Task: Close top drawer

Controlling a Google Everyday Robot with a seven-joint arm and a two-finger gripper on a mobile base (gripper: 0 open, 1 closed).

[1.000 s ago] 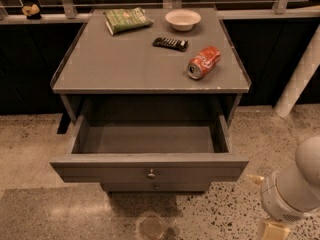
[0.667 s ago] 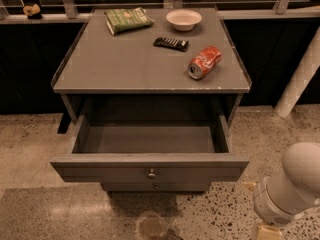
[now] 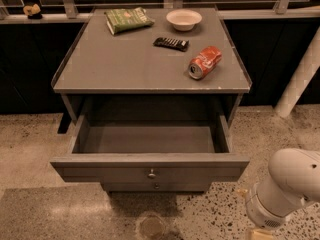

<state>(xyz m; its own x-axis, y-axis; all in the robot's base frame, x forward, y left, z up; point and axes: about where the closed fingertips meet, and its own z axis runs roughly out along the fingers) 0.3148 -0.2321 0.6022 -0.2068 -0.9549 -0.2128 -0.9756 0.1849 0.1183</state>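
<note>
The top drawer (image 3: 150,165) of the grey cabinet (image 3: 150,69) is pulled far out toward me. Its shallow grey box is empty, and the small round metal knob (image 3: 151,173) sits at the middle of its front. My white arm (image 3: 287,186) comes in at the bottom right, to the right of the drawer front and apart from it. Only a tan edge of my gripper (image 3: 261,233) shows at the bottom border, lower than the drawer front and right of it.
On the cabinet top lie a green snack bag (image 3: 128,20), a white bowl (image 3: 184,19), a black bar (image 3: 171,43) and a red can (image 3: 205,62) on its side. A second drawer front (image 3: 156,186) shows below. A white pole (image 3: 300,76) leans at the right. The floor is speckled.
My arm has shifted slightly left and down at the bottom right. The drawer has stayed open in the same place.
</note>
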